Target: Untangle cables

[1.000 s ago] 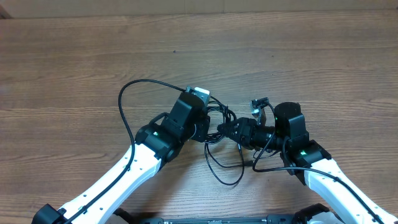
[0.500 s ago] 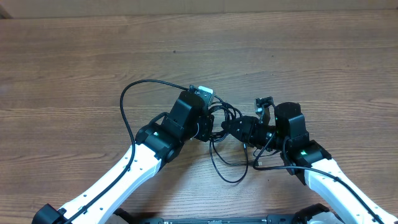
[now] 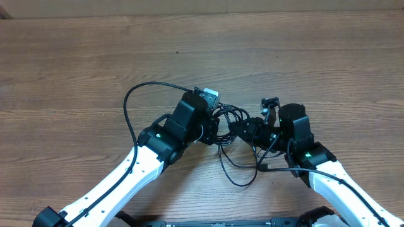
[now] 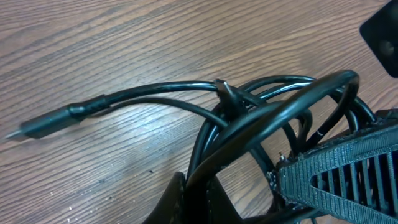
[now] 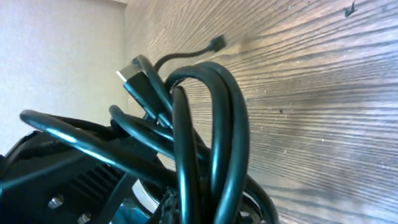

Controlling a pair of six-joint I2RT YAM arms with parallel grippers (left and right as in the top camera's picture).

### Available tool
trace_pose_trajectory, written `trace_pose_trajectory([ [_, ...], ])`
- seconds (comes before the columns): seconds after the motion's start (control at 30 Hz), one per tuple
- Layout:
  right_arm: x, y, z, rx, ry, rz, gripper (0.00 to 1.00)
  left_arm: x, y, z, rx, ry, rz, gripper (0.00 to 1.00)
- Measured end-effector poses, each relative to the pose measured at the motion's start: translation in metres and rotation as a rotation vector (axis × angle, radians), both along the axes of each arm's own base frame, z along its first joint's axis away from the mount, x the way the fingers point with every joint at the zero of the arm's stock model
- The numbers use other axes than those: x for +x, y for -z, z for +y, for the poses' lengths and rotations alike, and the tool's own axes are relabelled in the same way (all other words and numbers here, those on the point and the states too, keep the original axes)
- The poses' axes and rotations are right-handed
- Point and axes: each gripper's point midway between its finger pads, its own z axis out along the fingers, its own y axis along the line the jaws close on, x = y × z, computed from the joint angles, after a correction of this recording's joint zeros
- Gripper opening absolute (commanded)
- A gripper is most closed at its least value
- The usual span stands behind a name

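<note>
Two pincers closed on the cables (image 3: 230,114): left gripper (image 3: 213,130) and right gripper (image 3: 245,129) pinch the same knot of black loops, close together. One slack loop (image 3: 239,183) trails toward the near edge. Black plug end (image 4: 46,126) hangs in the air above the wooden table (image 3: 76,57).

Table: brown wooden tabletop (image 3: 76,57), planked, matt with a faint sheen, fine ridged grain.
Cables: thin black cables (image 4: 261,109), smooth plastic or rubber sheath, glossy, catching pale highlights.
Plug: black cylindrical plug end (image 4: 53,123) left of the cable bunch, duller moulded sleeve, pale metal-looking tip.
Slotted piece: black slotted plastic piece (image 4: 336,174) right of the bunch, matt, rough-textured.
Arm shells: white arm covers (image 3: 120,180) below the bunch, smooth hard plastic, slightly glossy.
</note>
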Motion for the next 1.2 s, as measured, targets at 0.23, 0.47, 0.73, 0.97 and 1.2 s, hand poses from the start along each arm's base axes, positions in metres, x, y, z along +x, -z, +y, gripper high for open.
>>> trace_pose_trajectory([
  [0.23,-0.006,-0.003,0.005,0.035,-0.031,0.023,0.04,0.001,0.000,0.001,0.005,-0.006,-0.003,0.04],
  [0.47,-0.014,-0.020,0.016,0.134,-0.094,0.041,0.04,0.001,0.006,0.012,0.067,-0.042,0.002,0.04],
  [0.73,-0.011,-0.065,0.031,0.310,-0.148,-0.016,0.04,0.002,0.004,0.026,0.139,-0.091,-0.012,0.04],
  [0.97,-0.015,-0.072,0.034,0.351,-0.168,0.015,0.04,-0.001,0.013,0.047,0.237,-0.143,0.000,0.04],
  [1.2,-0.014,-0.098,0.037,0.425,-0.195,-0.043,0.04,0.004,0.011,0.061,0.306,-0.195,-0.033,0.04],
])
